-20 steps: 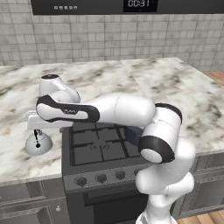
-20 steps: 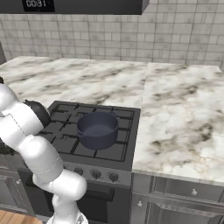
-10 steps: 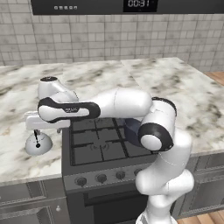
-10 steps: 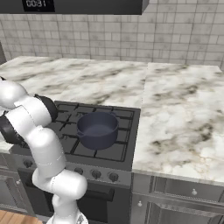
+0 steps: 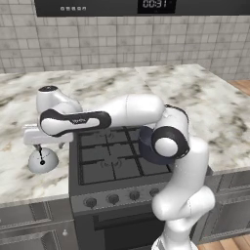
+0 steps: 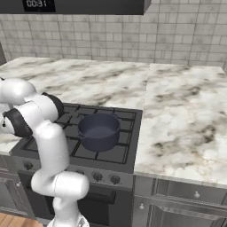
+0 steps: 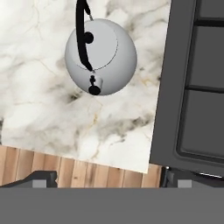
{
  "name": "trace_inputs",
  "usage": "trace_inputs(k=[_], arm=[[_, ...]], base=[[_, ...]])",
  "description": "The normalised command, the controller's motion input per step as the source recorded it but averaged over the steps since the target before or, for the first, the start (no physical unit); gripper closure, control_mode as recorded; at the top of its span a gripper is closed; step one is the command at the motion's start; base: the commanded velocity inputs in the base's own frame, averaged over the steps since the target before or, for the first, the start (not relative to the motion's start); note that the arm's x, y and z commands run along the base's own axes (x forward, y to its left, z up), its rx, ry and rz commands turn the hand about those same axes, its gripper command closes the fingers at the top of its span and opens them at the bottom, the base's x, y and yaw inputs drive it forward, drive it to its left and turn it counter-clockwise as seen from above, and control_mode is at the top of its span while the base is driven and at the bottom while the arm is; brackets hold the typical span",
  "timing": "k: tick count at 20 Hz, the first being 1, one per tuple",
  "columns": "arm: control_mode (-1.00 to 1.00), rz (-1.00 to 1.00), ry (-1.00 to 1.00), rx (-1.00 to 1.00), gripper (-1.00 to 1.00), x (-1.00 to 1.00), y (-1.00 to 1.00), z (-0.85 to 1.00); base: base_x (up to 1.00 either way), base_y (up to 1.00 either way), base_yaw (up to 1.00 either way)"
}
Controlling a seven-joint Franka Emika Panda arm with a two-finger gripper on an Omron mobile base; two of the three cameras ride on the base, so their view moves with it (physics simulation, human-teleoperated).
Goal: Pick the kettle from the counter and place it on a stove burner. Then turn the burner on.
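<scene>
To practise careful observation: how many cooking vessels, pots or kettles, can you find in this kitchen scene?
2. The kettle sits on the counter left of the stove; the dark pot sits on the stove. The arm may hide others.

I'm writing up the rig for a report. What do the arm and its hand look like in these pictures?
The arm is made of smooth, glossy white rounded segments, with dark grey to black bands at the joints and a white round cap at the elbow. The last link before the hand carries a black panel with small pale lettering, too small to read. The hand is a white block. No cables show.
</scene>
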Motion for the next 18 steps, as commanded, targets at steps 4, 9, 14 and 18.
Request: trace_inputs(k=[4, 9, 14, 18], arm=[[-1.00, -0.06, 0.00, 0.00, -1.00, 0.00, 0.00, 0.00], [-1.00, -0.06, 0.00, 0.00, -1.00, 0.10, 0.00, -0.01], [-1.00, -0.06, 0.00, 0.00, -1.00, 0.19, 0.00, -0.09], [-1.00, -0.05, 0.00, 0.00, -1.00, 0.30, 0.00, -0.19]], base=[[0.00, 0.00, 0.00], [0.00, 0.00, 0.00], [0.00, 0.00, 0.00], [0.00, 0.00, 0.00]])
